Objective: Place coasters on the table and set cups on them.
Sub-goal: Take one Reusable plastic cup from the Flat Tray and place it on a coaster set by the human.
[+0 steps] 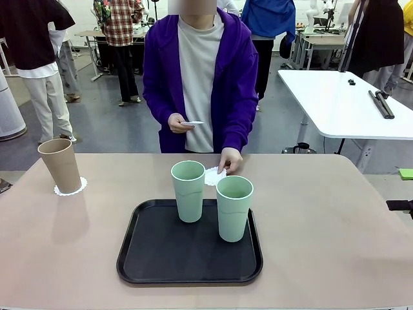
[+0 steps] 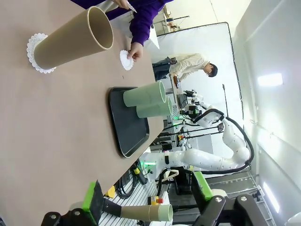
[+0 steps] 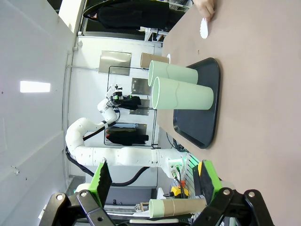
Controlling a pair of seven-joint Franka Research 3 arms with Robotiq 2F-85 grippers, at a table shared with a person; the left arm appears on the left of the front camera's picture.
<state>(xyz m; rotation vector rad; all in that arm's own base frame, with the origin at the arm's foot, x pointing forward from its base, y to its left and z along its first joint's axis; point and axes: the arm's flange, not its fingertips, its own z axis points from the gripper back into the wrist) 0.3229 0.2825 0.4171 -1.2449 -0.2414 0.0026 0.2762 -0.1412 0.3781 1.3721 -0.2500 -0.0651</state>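
while the left gripper (image 2: 148, 200) and right gripper (image 3: 155, 183) sit wide open holding nothing, a person's hand (image 1: 230, 159) holds a paper doily (image 1: 214, 175) on the table (image 1: 335, 219) just behind two mint cups (image 1: 188, 190) (image 1: 233, 208) on the black tray (image 1: 187, 261); tan cup (image 1: 60, 166) stands on another doily (image 1: 71, 190).

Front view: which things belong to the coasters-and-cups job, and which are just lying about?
Job: tan cup on a coaster; far mint cup and near mint cup on black tray; second coaster at person's hand; beige table.
Lying about: white table with black bar; green item at far right.
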